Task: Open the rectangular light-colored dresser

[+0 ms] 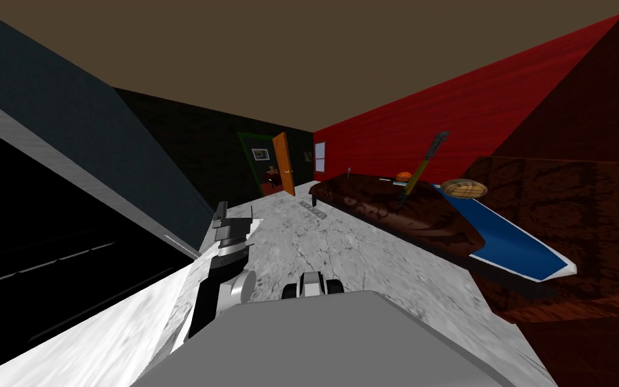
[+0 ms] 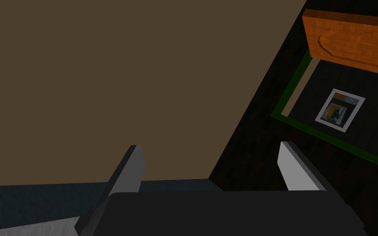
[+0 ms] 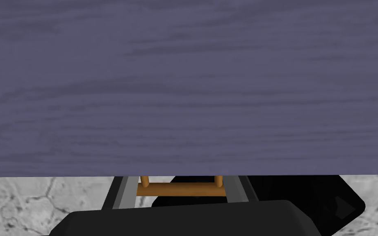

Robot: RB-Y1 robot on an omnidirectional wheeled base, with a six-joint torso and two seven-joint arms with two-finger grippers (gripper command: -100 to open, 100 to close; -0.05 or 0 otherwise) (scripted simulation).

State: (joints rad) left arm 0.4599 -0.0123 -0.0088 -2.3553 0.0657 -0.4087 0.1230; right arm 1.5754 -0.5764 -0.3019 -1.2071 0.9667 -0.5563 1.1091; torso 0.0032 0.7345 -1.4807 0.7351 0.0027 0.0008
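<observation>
You're at the grasp-and-pull step. Your right gripper (image 3: 182,182) sits low against the dresser (image 3: 184,90), whose grey-violet, wood-grained top faces the right wrist camera just above the marbled floor (image 3: 28,196). Its jaws are narrowed onto the small orange-brown handle (image 3: 182,189), one finger against each end of the bar, so it looks gripped. I can't tell whether the front has come out at all. Next, I'd judge, you need a straight, level pull away from the front, keeping the grip square so the thin fingers don't slip off the bar. Your left gripper (image 1: 231,225) is raised at your left, jaws wide apart and empty.
</observation>
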